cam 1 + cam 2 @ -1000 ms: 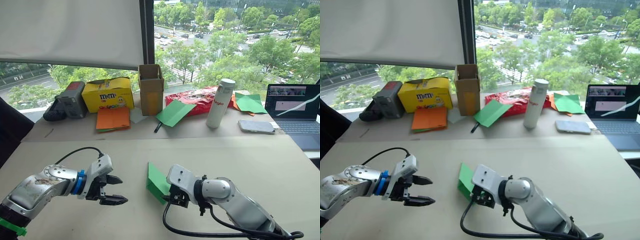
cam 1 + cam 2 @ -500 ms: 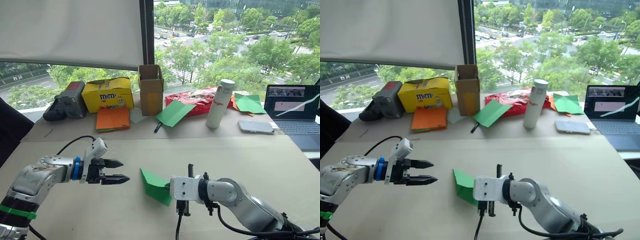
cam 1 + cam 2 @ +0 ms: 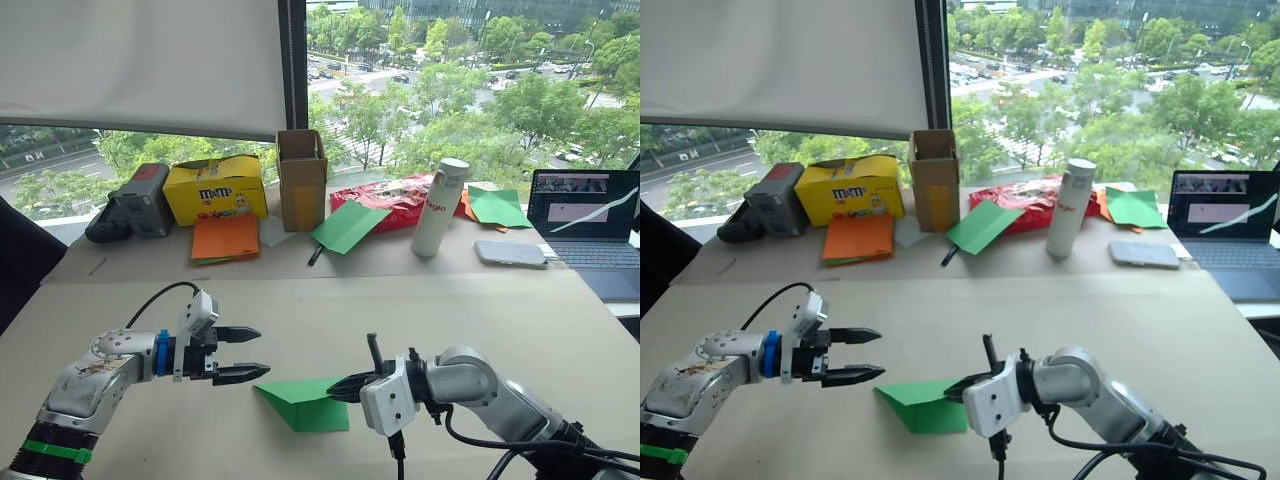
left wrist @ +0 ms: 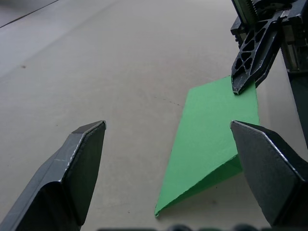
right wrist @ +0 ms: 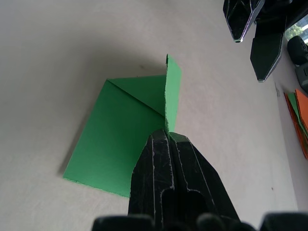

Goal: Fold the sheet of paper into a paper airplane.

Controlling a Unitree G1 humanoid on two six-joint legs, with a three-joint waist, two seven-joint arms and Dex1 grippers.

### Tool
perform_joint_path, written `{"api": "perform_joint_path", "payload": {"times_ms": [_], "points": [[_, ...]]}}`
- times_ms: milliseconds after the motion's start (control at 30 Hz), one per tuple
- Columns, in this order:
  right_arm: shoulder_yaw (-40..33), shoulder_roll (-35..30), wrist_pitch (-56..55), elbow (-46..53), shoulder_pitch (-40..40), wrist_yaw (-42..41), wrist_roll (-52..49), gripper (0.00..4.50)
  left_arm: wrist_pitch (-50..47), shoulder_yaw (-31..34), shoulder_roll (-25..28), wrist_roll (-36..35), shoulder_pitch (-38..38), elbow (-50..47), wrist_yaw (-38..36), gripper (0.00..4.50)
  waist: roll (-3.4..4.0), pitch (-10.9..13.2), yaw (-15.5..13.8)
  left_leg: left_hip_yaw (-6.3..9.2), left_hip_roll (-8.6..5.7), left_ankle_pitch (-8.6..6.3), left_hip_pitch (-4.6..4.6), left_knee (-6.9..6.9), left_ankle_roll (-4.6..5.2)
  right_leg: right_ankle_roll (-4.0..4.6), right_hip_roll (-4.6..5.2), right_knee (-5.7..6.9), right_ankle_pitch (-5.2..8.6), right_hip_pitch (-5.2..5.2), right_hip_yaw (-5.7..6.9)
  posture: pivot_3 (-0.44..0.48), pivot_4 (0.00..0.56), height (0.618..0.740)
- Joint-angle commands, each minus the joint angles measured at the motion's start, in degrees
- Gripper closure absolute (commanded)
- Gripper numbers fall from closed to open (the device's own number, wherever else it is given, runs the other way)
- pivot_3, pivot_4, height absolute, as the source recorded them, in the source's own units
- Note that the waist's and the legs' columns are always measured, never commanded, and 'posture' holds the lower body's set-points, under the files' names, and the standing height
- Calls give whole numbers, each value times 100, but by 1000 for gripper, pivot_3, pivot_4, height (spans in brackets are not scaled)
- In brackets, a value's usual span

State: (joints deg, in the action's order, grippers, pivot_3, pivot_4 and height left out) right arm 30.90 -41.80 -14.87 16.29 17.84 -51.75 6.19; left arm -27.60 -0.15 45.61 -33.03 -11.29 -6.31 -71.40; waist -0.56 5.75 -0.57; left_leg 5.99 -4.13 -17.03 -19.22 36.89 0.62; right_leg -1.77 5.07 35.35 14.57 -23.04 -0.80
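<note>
The sheet of paper (image 3: 303, 404) now lies low on the near middle of the table (image 3: 520, 310), partly folded, with one flap standing on edge and a diagonal crease showing. A second ago it stood upright, a little farther back; since then it has been swung down and turned so its pointed corner aims left. That suggests an early fold is in and the sheet is being laid out for the next crease; it is not a plane yet.

The right gripper (image 3: 345, 385) is clamped on the paper's right edge, pinching the raised flap between its closed fingers. The left gripper (image 3: 258, 352) has come in from the left and now hovers just beside the paper's left tip, its fingers apart, touching nothing.

The table around the paper is bare on every side, and its near edge lies out of view. The clutter sits well away along the far side: orange sheets (image 3: 226, 238), a yellow box (image 3: 215, 189), a cardboard box (image 3: 302, 178), a white bottle (image 3: 440, 206), and a laptop (image 3: 590, 225) at far right.
</note>
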Motion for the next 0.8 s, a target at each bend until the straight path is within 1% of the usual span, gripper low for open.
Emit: {"api": "perform_joint_path", "payload": {"times_ms": [33,100,167,267,300,333,467,567,633,800], "points": [[-127,96,-10,116,-121,-43,-2,4500,665,-139,-95,285,-70,144,-323,1800,0,0,-12,0,0,0,0,1,0,0,0,0,0,0,1,0,150,740],[-136,138,71,132,-199,-79,19,4500,1178,-325,-232,583,-147,437,-483,2325,2,-1,-16,-1,0,0,1,1,-1,0,0,0,0,1,-1,0,150,740],[-152,190,152,116,-260,-80,40,4500,1670,-514,-373,867,-260,765,-635,3114,2,-2,-20,0,0,0,1,1,0,0,-2,0,0,1,1,0,150,740],[-127,271,237,75,-326,-79,131,4500,2380,-757,-553,1255,-361,1232,-812,4007,2,-2,-14,-1,0,0,1,1,0,0,-4,2,0,0,0,0,150,740],[-124,300,270,76,-355,-77,144,4500,2557,-848,-596,1378,-375,1344,-860,4397,2,-3,-11,-2,0,1,1,1,-2,0,-3,3,0,0,0,0,150,740],[-125,326,298,88,-378,-77,157,4500,2702,-932,-619,1477,-384,1428,-915,4483,1,-3,-8,-2,-1,1,0,1,-2,0,-4,4,0,-1,0,0,150,740],[-133,423,448,196,-484,-48,177,4500,3276,-1161,-770,1848,-558,2041,-1031,4483,1,-3,-27,-2,-2,1,1,2,-1,0,-4,6,0,1,1,0,150,740],[-154,487,569,292,-568,-38,187,4500,3536,-1235,-968,1984,-719,2534,-1031,4483,0,-4,-25,-1,-4,-1,0,9,3,0,-6,11,0,2,4,0,150,740],[-183,513,654,331,-618,-38,158,4500,3665,-1298,-1048,2065,-707,2698,-1071,4483,0,-6,-14,-2,-5,-2,2,11,5,0,-6,41,0,1,3,0,150,740],[-289,607,954,370,-731,-89,-102,4500,4056,-1396,-1154,2227,-581,3002,-1110,4483,8,-25,-13,-1,-5,-3,6,12,6,0,-6,50,0,3,3,0,150,740]]}}
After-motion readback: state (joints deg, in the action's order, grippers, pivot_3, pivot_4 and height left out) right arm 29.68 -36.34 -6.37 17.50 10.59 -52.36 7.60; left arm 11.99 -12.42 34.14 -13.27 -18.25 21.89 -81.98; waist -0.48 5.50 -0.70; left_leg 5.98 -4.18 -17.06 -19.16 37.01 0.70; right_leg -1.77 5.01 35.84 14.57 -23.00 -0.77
